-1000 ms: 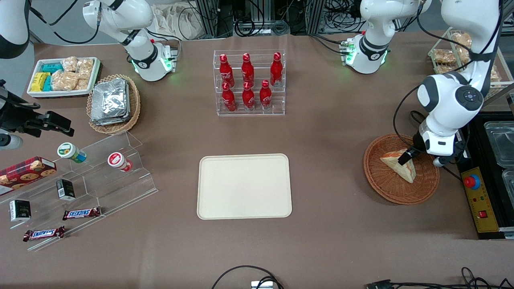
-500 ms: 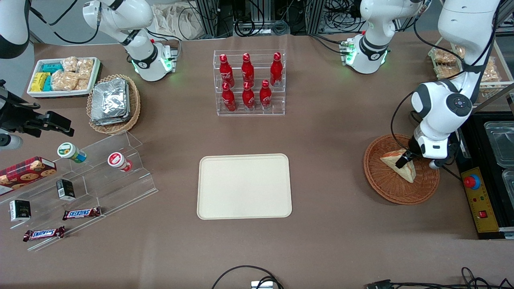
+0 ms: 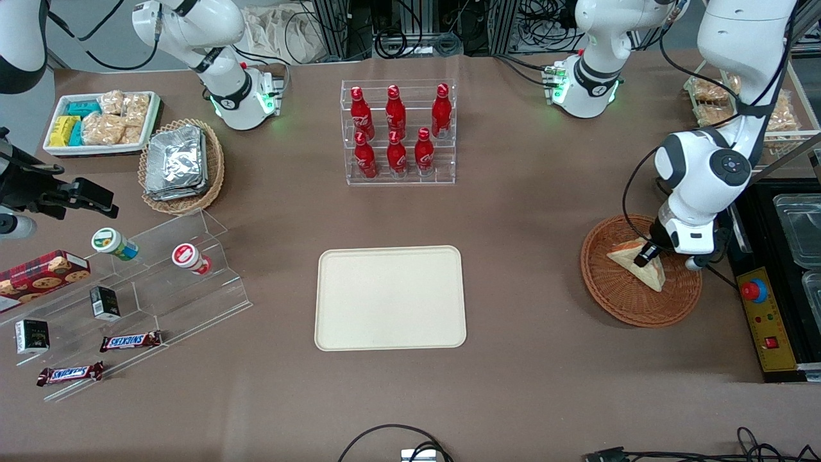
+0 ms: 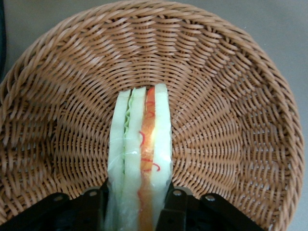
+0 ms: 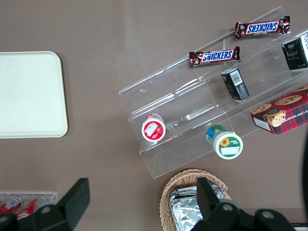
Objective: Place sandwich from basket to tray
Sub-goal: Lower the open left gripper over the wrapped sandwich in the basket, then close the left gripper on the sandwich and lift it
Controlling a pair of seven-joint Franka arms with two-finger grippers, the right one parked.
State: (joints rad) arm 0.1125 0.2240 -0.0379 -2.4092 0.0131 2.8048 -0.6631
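We see the left arm's gripper point(image 3: 643, 258) lowered into the reddish-brown woven basket point(image 3: 616, 301) at the working arm's end of the table, its two fingers point(image 4: 94, 204) pressed against the flat sides of the sandwich point(image 3: 632, 266), pinching it. In the wrist view the sandwich point(image 4: 139, 163) stands on edge in the basket point(image 4: 231, 120) bottom, with green and red filling showing between the pale bread slices, and wicker wall rises all around it. The cream tray point(image 3: 390, 298) lies flat near the middle of the table, well apart from the basket, with bare brown tabletop between them. Farther from the front camera than the tray we find a clear rack of red bottles point(image 3: 397, 131). Toward the parked arm's end stand a clear stepped shelf point(image 3: 160, 282) with small jars, boxes and chocolate bars, a tan basket of foil packets point(image 3: 179, 165), and a white tray of snack packets point(image 3: 99, 122). Beside the basket, at the table's edge, sits a black panel with a red button point(image 3: 753, 290).
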